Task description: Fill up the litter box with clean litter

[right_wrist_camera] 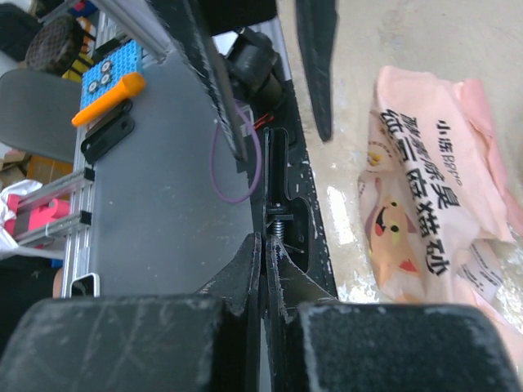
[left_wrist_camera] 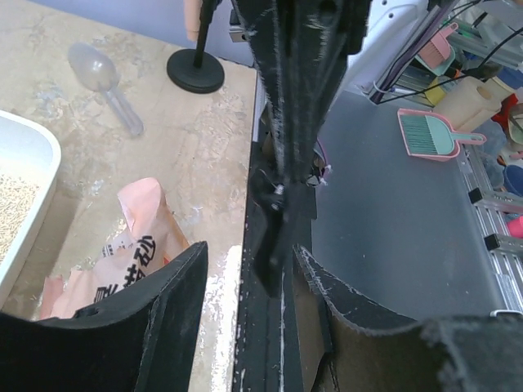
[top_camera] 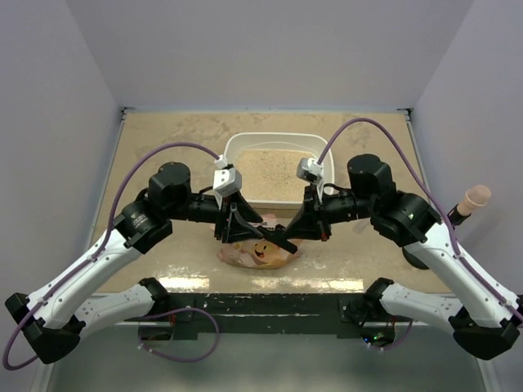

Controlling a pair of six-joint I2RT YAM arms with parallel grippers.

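Observation:
The white litter box (top_camera: pixel 234 149) stands at the middle back of the table, with pale beige clean litter (top_camera: pixel 274 173) spread in it; one corner of it shows in the left wrist view (left_wrist_camera: pixel 33 155). The orange-pink printed bag (top_camera: pixel 260 253) lies flat on the table in front of the box, and also shows in the left wrist view (left_wrist_camera: pixel 135 237) and the right wrist view (right_wrist_camera: pixel 433 204). My left gripper (top_camera: pixel 243 233) (left_wrist_camera: pixel 252 255) is open and empty high above the bag. My right gripper (top_camera: pixel 286 235) (right_wrist_camera: pixel 261 243) is shut on a black clip above the bag, close to the left gripper.
A clear plastic scoop (left_wrist_camera: pixel 106 82) lies on the table to the right of the box. A black stand (left_wrist_camera: pixel 196 72) with a beige knob (top_camera: pixel 474 196) is at the right edge. The table's front edge (left_wrist_camera: pixel 245 163) runs in front of both grippers.

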